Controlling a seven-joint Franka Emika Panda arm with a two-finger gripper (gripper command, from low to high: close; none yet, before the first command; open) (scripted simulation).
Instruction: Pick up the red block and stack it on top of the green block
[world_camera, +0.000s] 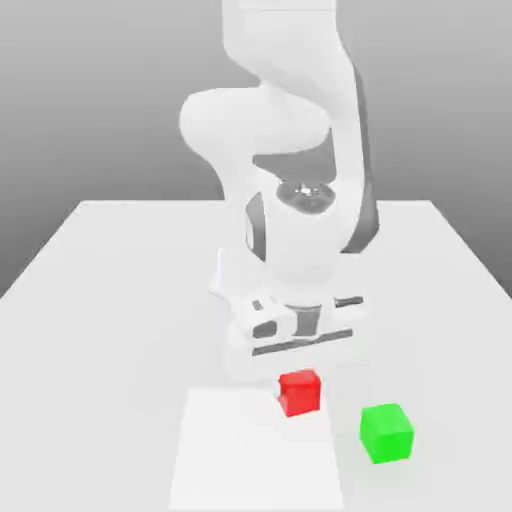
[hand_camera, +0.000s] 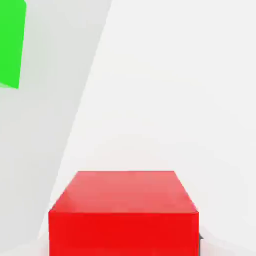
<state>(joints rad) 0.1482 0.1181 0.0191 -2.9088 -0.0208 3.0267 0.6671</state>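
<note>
Two blocks, one red (world_camera: 300, 393), one green (world_camera: 386, 433), on a pale table (world_camera: 110, 330). Gripper (world_camera: 298, 388) is pointed down right at the red block, its lower end at the block's level in the exterior view. Cannot tell how far open it is, or whether it is clamped on the red block or just around it. A small dark piece (hand_camera: 201, 244) shows right beside one side of the block in the hand view. No stack: red block is not on the green block.

Red block: plain saturated red, cube-like, flat faces, straight edges, top face lighter than the front one in the hand view. Whether it touches the table is unclear. Green block: bright plain green, also cube-like, turned a bit, nearer the camera and toward the exterior view's right. Table looks smooth, off-white, untextured. A flat, whiter rectangular patch (world_camera: 255, 455) has straight edges. Red block appears over its far corner on the exterior view's right; green block sits outside it.

Arm (world_camera: 300, 230) is glossy white with dark grey parts, rising behind the blocks. Open gap between red and green blocks, not touching. Wide bare table on both sides, table edges well apart from the red block.
</note>
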